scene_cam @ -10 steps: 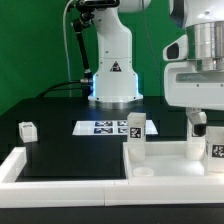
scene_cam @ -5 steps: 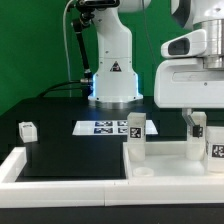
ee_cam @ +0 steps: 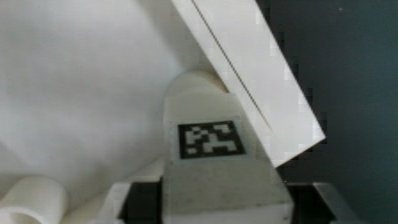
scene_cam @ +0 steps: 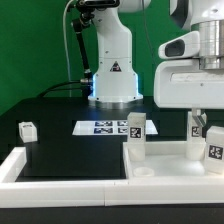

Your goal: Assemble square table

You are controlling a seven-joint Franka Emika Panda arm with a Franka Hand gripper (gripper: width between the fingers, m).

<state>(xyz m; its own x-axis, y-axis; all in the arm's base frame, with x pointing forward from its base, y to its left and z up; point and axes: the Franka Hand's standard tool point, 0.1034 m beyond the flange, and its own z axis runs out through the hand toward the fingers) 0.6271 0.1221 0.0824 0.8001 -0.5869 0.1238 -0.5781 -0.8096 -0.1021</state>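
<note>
While gripper (ee_cam: 217,200) clamps leg (ee_cam: 214,140), table top (scene_cam: 170,163) beneath

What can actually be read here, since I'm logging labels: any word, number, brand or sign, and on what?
No word, number or brand is legible.
Triangular warning sign on the white robot base: symbol too small to read.
Black-and-white square tags, patterns not text: on the white plastic leg in the wrist view, the upright white leg, the marker board.

Gripper (scene_cam: 198,121) points down, clamped on a leg (ee_cam: 222,160)
</note>
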